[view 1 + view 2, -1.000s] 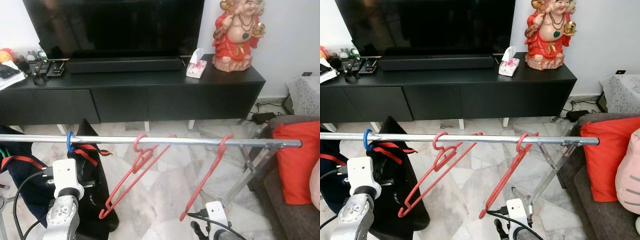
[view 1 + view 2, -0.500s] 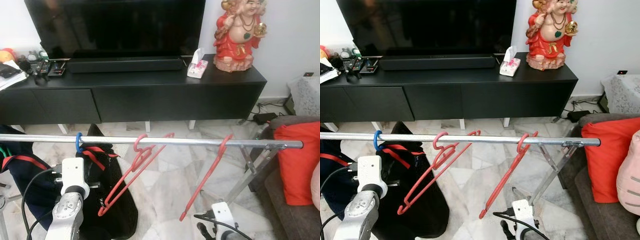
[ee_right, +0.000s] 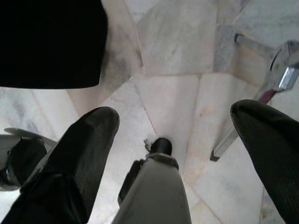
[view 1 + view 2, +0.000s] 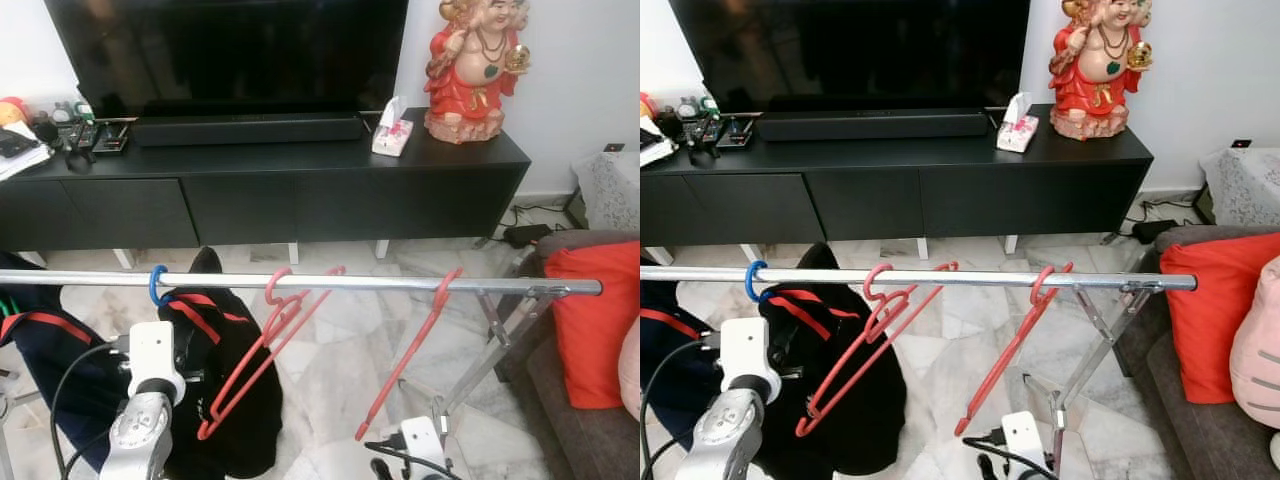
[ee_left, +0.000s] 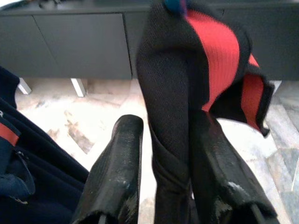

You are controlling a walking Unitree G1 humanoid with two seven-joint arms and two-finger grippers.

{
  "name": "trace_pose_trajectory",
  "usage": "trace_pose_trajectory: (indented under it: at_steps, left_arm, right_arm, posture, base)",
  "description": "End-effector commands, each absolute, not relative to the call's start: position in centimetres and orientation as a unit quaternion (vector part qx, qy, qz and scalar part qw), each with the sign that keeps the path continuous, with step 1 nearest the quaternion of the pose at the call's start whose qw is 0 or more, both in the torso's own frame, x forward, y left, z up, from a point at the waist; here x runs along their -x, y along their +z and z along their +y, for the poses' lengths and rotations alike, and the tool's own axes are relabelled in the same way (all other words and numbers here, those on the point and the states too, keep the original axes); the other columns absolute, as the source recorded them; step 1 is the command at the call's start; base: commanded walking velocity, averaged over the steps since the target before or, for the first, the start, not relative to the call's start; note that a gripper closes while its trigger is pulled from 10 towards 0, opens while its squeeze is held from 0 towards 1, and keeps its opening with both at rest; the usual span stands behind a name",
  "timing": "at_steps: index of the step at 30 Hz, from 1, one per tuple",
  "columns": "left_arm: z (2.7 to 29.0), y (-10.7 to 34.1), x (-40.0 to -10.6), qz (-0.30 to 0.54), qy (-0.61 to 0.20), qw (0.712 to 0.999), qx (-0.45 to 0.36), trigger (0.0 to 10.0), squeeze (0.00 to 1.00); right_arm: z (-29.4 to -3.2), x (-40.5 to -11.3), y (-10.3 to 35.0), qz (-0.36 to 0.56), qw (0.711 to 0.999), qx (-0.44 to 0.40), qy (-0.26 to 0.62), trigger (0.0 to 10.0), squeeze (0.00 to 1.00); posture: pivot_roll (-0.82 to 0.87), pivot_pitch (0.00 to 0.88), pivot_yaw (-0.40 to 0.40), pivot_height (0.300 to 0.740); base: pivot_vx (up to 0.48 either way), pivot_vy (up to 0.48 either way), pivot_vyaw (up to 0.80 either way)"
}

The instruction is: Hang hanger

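Observation:
A silver clothes rail (image 4: 350, 283) runs across in front of me. A blue hanger hook (image 4: 156, 285) sits on it left of centre and carries a black garment with red stripes (image 4: 235, 380). My left arm (image 4: 150, 370) is raised just below that hook. In the left wrist view my left gripper (image 5: 166, 126) is partly open around the black garment (image 5: 163, 70), with fabric between both fingers. Two red hangers (image 4: 265, 350) (image 4: 410, 355) hang tilted on the rail further right. My right gripper (image 3: 173, 114) is low over the marble floor, open and holding nothing.
A black TV console (image 4: 300, 190) with a TV, a tissue box (image 4: 392, 135) and a red statue (image 4: 470, 70) stands behind the rail. A navy garment (image 4: 40, 350) hangs at the left. The rack's legs (image 4: 500, 340) and a sofa with a red cushion (image 4: 595, 320) are on the right.
The blue hook and its black garment have slid right along the rail, and my left arm went with them. My right arm has shifted slightly left. The red hangers stay put.

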State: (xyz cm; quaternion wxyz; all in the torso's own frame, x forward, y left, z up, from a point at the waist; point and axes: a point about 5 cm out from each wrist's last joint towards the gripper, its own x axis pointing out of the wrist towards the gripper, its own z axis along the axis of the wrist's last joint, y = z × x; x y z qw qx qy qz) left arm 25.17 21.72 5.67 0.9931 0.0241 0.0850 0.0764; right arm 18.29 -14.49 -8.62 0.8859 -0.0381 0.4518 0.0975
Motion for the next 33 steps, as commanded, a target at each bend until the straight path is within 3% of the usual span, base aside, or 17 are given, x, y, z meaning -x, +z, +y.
trace_pose_trajectory:
  at_steps: [1,6,12,19,20,21,22,33]
  left_arm:
    - [21.8,6.1,-25.0,0.069,0.078,0.994,-0.02,10.0,1.0]
    - [21.8,6.1,-25.0,0.069,0.078,0.994,-0.02,10.0,1.0]
    - [21.5,7.6,-22.4,0.015,0.08,0.997,-0.005,10.0,1.0]
    - [20.8,8.4,-19.4,0.003,0.078,0.993,-0.084,10.0,1.0]
    - [20.6,8.3,-18.9,0.005,0.084,0.992,-0.092,10.0,0.16]
    - [20.6,8.3,-18.9,0.005,0.084,0.992,-0.092,10.0,0.16]
    - [20.6,8.2,-18.7,0.007,0.085,0.992,-0.094,10.0,0.0]
    - [20.3,7.7,-18.9,0.03,0.101,0.991,-0.079,10.0,0.0]
  right_arm:
    - [-14.4,-18.5,-8.6,0.452,0.886,0.04,0.094,10.0,0.0]
    - [-14.4,-18.5,-8.6,0.452,0.886,0.041,0.094,10.0,0.0]
    - [-13.3,-19.9,-7.9,0.44,0.892,0.037,0.098,10.0,0.0]
    - [-14.2,-20.3,-7.7,0.433,0.896,0.038,0.093,10.0,0.0]
    - [-14.8,-20.3,-7.6,0.431,0.897,0.038,0.091,10.0,0.0]
    - [-14.8,-20.3,-7.6,0.431,0.897,0.038,0.091,10.0,0.0]
    - [-15.1,-20.3,-7.6,0.431,0.897,0.038,0.09,10.0,0.0]
    - [-22.4,-19.1,-7.1,0.443,0.894,0.044,0.05,10.0,0.0]
  posture:
    - [-0.12,0.0,-0.003,0.74]
    - [-0.12,0.0,-0.003,0.74]
    - [-0.12,0.0,0.001,0.74]
    - [-0.11,0.0,0.004,0.74]
    - [-0.11,0.0,0.006,0.74]
    - [-0.11,0.0,0.006,0.74]
    - [-0.11,0.0,0.006,0.74]
    - [-0.12,0.0,0.011,0.74]
  base:
    - [0.0,0.0,0.0]
    - [0.0,0.0,0.0]
    - [0.0,0.0,0.0]
    - [0.0,0.0,0.0]
    - [0.0,0.0,0.0]
    - [0.0,0.0,0.0]
    - [0.0,0.0,0.0]
    - [0.0,0.0,0.0]
